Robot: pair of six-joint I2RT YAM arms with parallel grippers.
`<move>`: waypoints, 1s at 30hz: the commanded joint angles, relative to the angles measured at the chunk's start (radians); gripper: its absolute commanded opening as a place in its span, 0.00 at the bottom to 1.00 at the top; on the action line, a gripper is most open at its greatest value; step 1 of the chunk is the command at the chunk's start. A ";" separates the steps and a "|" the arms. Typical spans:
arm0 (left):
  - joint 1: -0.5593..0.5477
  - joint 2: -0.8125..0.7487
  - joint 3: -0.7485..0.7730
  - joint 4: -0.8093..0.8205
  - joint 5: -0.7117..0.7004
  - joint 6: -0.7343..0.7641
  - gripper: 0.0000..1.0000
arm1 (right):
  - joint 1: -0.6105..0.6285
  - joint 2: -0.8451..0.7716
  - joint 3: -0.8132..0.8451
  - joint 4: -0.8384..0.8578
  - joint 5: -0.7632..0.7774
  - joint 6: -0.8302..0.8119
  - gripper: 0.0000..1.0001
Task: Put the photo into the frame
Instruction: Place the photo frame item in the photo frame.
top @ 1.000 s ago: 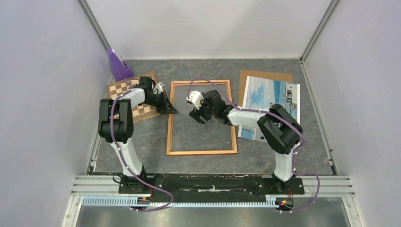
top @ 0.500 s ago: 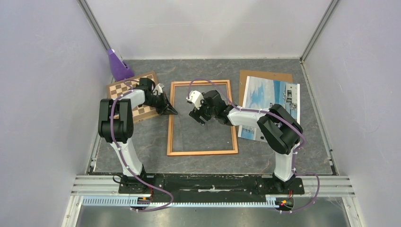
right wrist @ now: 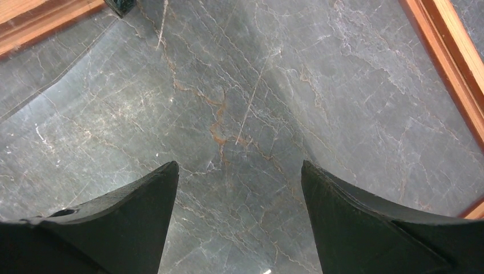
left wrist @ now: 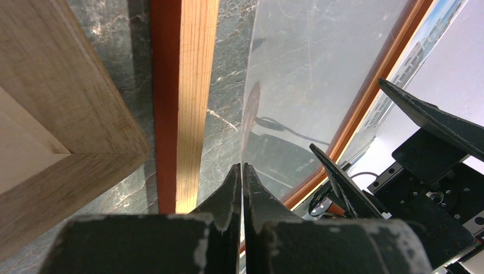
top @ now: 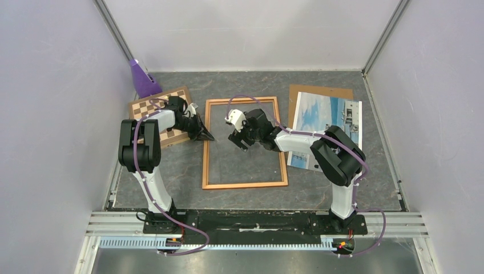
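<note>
The photo (top: 319, 114) is judged light, thin and floppy, with a glossy face that is easily creased or marked. It would best be taken by its white border at one edge or corner and slid rather than lifted by the middle. It is seen lying face up on the brown backing panel (top: 319, 90), well to the right of the right gripper (top: 237, 140), beyond the right rail of the frame (top: 244, 184) and partly under the right arm. The frame is judged stiff and light, and it lies flat beneath both tools. The left gripper (left wrist: 241, 182) is held with its fingers pressed together just inside the frame's left rail. The edge of a clear sheet (left wrist: 308, 74) runs straight into the seam between them, so that sheet appears to be pinched and raised at that side. The right gripper is held spread wide above the frame's interior, with nothing between its fingers and nothing touched.
</note>
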 commanded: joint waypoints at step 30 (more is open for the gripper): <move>0.006 -0.024 0.030 -0.075 -0.091 0.058 0.47 | 0.010 0.049 -0.007 -0.004 0.034 0.001 0.82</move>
